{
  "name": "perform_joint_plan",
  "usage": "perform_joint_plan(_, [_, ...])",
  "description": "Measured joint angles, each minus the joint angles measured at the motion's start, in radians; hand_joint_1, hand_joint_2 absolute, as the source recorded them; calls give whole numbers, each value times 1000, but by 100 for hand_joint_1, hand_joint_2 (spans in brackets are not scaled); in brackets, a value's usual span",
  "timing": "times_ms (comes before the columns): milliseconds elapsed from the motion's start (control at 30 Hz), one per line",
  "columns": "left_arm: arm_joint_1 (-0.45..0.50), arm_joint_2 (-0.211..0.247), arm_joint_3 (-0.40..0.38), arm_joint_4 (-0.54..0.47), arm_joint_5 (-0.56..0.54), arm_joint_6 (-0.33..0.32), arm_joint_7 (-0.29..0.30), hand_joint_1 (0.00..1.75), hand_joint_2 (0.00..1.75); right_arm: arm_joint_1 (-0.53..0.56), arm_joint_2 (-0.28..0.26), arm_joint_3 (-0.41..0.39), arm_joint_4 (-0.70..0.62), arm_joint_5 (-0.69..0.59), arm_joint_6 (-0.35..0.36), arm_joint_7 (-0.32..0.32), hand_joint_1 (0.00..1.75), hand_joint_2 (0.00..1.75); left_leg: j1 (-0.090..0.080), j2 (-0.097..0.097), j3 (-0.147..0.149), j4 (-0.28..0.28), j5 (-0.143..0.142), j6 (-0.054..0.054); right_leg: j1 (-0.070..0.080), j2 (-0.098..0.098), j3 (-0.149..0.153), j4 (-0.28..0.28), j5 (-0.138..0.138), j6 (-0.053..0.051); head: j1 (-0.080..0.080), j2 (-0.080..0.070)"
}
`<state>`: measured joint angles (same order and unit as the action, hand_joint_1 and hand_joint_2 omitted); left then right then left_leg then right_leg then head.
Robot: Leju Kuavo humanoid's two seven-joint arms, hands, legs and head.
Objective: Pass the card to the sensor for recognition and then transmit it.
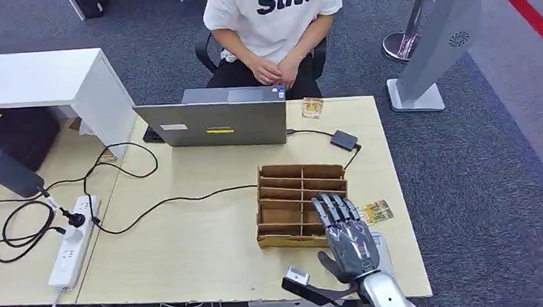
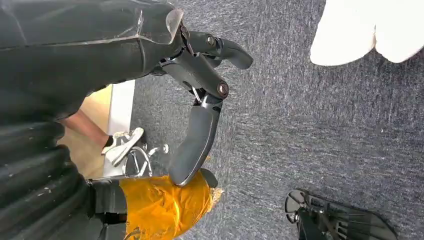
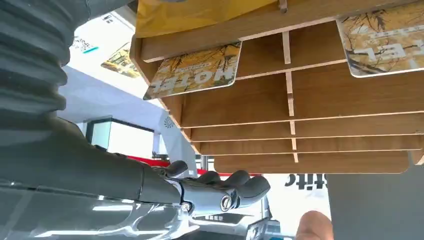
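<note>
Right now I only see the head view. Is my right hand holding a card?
Observer: No. The right wrist view shows the right hand with its fingers stretched out and nothing in them.
Operator: Any cards inside the wooden box?
Observer: Yes. The wooden box has one card in a compartment and a second card in the compartment beside it, across a divider.
Operator: And my left hand?
Observer: The left hand hangs over the grey carpet, holding nothing.
</note>
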<state>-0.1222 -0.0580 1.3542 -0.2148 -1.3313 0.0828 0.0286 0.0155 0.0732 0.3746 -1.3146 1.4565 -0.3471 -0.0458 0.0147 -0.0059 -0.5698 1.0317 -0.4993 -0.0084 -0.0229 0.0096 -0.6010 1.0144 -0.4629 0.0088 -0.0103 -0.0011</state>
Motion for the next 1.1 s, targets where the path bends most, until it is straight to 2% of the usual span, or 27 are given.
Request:
perform_joint_plan(300, [0,0,0,0,3,1,0,0,175,4,0,6,-8,-10,8,-3,0,175,0,0,0,0,0,0,0,0,0,0,0,0,0,0])
perform_joint_plan(333, [0,0,0,0,3,1,0,0,175,4,0,6,-8,-10,10,-3,12,175,0,0,0,0,0,0,0,0,0,0,0,0,0,0])
perform_joint_plan(367, [0,0,0,0,3,1,0,0,175,4,0,6,-8,-11,11,-3,138,175,0,0,0,0,0,0,0,0,0,0,0,0,0,0])
perform_joint_plan(400, [0,0,0,0,3,1,0,0,175,4,0,6,-8,-11,11,-2,166,175,0,0,0,0,0,0,0,0,0,0,0,0,0,0])
perform_joint_plan(433, [0,0,0,0,3,1,0,0,175,4,0,6,-8,-11,11,1,173,175,0,0,0,0,0,0,0,0,0,0,0,0,0,0])
perform_joint_plan(1100, [0,0,0,0,6,1,0,0,175,3,0,6,-3,-31,36,6,175,175,0,0,0,0,0,0,0,0,0,0,0,0,0,0])
